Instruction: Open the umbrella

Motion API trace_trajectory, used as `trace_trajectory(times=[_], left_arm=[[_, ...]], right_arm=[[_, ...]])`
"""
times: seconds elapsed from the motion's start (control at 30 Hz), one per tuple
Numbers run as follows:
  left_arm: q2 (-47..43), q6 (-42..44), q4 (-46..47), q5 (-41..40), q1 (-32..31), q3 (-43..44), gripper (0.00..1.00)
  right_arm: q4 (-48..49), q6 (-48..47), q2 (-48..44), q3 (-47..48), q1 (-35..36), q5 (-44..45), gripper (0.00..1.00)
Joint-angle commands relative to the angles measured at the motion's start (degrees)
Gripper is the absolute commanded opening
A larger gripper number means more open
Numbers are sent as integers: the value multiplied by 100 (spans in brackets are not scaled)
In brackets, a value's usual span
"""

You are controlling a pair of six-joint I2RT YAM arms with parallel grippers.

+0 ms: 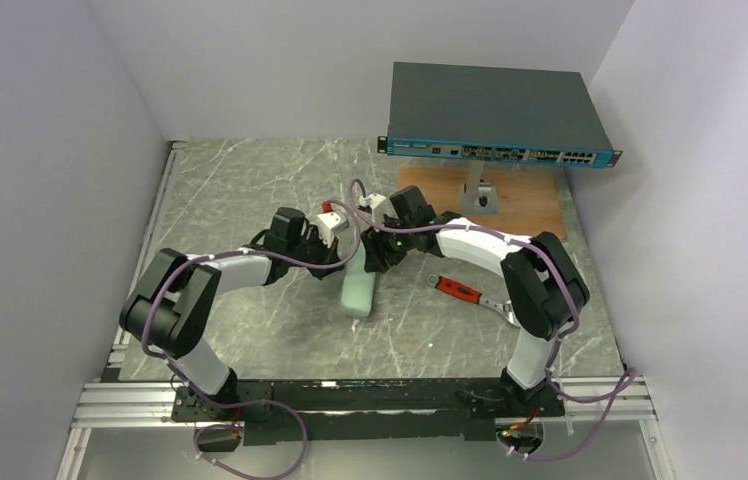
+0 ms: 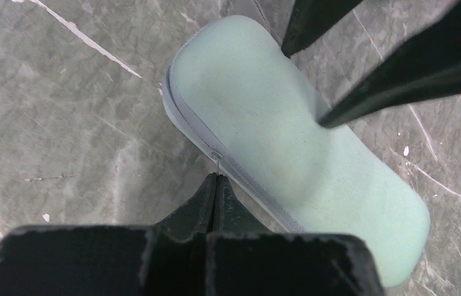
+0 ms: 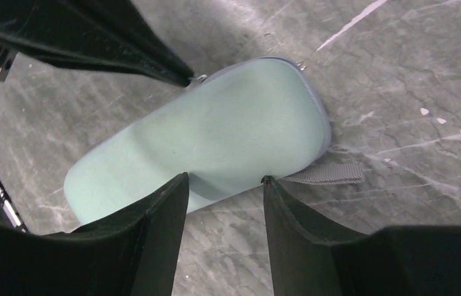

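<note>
The umbrella itself does not show. A mint-green oblong case (image 1: 358, 290) lies on the marble table, partly unzipped along its grey zipper (image 2: 246, 179). My left gripper (image 2: 216, 177) is shut on the thin metal zipper pull (image 2: 216, 161) at the case's long side. My right gripper (image 3: 225, 179) is open, with its fingertips (image 3: 182, 182) over the case (image 3: 216, 135) near its rounded end. In the left wrist view one right fingertip (image 2: 333, 117) presses on the case's top (image 2: 265, 129).
A grey strap (image 3: 330, 174) sticks out from the case's end. A red-handled tool (image 1: 458, 290) lies to the right. A network switch (image 1: 495, 110) on a stand over a wooden board (image 1: 535, 205) sits at the back right. White walls enclose the table.
</note>
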Motion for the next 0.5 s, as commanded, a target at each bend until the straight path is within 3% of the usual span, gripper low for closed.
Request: trace_trajectory(times=[0.0,0.23,0.47], left_arm=[[-107,-215,91,235,-8,-101,0],[-638,-475,-206,248,1,-529,0],[-1028,-566,-569,492,-181,-827,0]], right_arm=[[218,338,308,266,52,449,48],[-161,416,705,359,49,773,26],[-140,610,796,207,115,1168,17]])
